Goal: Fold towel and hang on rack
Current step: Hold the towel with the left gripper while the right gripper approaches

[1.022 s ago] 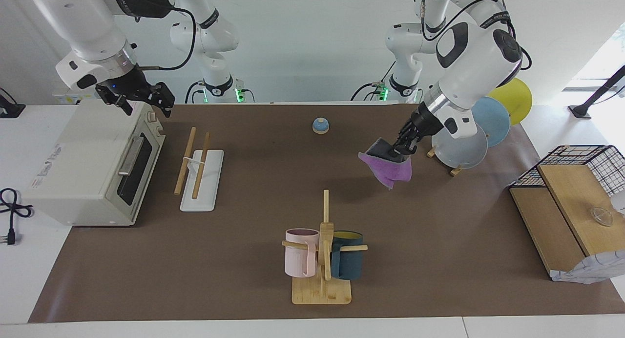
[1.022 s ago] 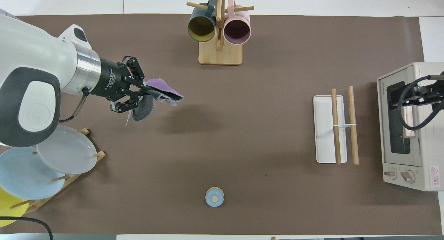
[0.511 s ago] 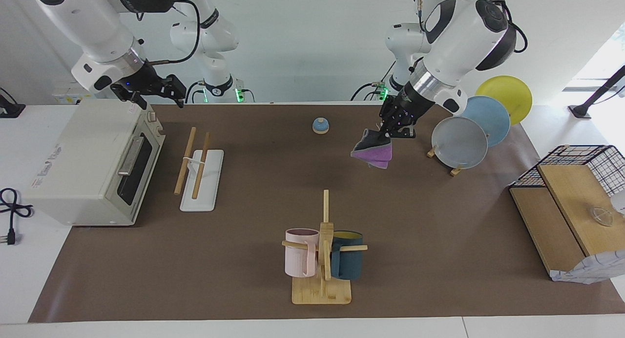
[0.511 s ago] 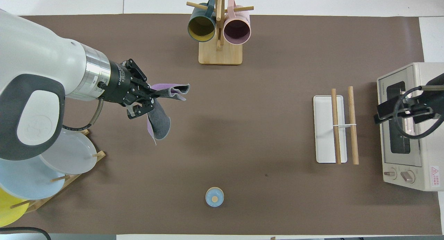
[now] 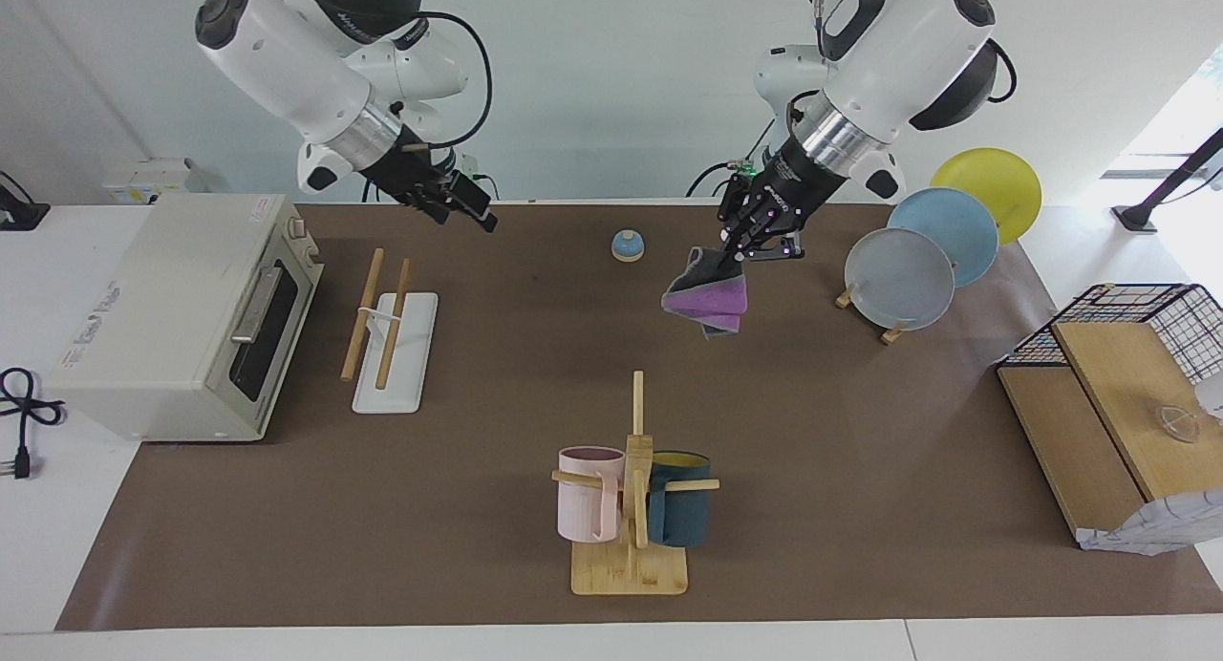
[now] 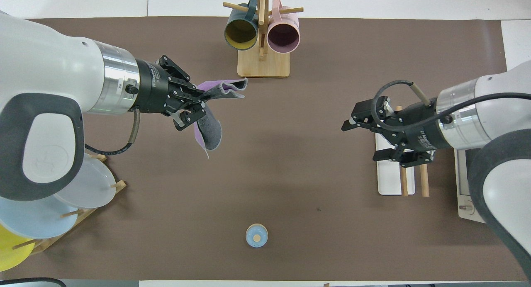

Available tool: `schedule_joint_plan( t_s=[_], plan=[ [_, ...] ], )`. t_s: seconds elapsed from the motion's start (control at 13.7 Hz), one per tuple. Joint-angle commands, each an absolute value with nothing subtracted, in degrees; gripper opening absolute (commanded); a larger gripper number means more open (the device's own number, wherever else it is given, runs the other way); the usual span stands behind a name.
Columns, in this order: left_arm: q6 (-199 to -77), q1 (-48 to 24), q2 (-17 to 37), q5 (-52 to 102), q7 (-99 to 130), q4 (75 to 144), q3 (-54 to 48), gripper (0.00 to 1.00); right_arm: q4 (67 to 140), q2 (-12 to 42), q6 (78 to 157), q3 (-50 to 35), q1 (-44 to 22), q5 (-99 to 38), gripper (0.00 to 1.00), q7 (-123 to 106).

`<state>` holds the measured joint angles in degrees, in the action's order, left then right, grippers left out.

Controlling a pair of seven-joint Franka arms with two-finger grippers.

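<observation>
The purple towel (image 5: 708,299) hangs bunched in the air, its grey underside showing, with my left gripper (image 5: 743,248) shut on its upper edge. It is over the mat between the plate holder and the small blue bell. From overhead the towel (image 6: 209,131) droops below the left gripper (image 6: 198,105), near the mug stand. The rack (image 5: 392,341), two wooden rods on a white base, stands beside the oven. My right gripper (image 5: 468,212) is open and empty, raised over the mat next to the rack. In the overhead view the right gripper (image 6: 359,142) covers part of the rack (image 6: 388,180).
A toaster oven (image 5: 182,317) sits at the right arm's end. A bamboo mug stand (image 5: 631,508) with two mugs stands farthest from the robots. Plates in a holder (image 5: 898,279) and a wire basket with wooden boards (image 5: 1108,394) are at the left arm's end. A blue bell (image 5: 627,246) lies near the robots.
My left gripper has lifted the towel and carried it toward the table's middle. My right arm has swung from above the oven to over the rack, still open.
</observation>
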<state>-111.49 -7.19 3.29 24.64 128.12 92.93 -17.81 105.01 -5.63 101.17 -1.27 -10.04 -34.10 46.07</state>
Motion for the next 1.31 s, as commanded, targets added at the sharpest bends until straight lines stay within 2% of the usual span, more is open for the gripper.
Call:
schedule_joint_plan(
  t_s=[0.0, 0.22, 0.44, 0.88, 1.17, 1.24],
  plan=[
    [-114.8, -8.4, 2.2, 25.4, 131.3, 94.5, -18.3, 0.0, 107.9, -7.3, 110.3, -1.1, -13.1, -42.8, 1.0, 61.0],
    [-116.7, -10.1, 1.8, 25.4, 133.7, 95.4, -18.3, 0.0, 109.2, -6.3, 122.5, -1.1, -18.8, -50.5, 1.0, 71.9],
    [-117.9, -11.8, 1.6, 25.4, 135.2, 95.7, -18.3, 0.0, 108.5, -2.6, 132.3, -1.1, -23.9, -54.8, 1.0, 74.9],
    [-118.2, -12.6, 1.5, 25.4, 137.3, 96.0, -18.3, 0.0, 104.3, 4.4, 140.4, -1.2, -26.5, -57.9, 1.0, 74.4],
    [-118.5, -13.6, 1.1, 25.2, 136.2, 96.5, -18.3, 0.0, 104.3, 4.8, 143.4, -1.2, -28.8, -58.0, 1.0, 74.3],
    [-118.8, -13.7, 1.1, 25.2, 136.1, 96.7, -18.3, 0.0, 104.2, 4.9, 143.3, -1.2, -28.8, -58.0, 0.81, 74.3]
  ],
)
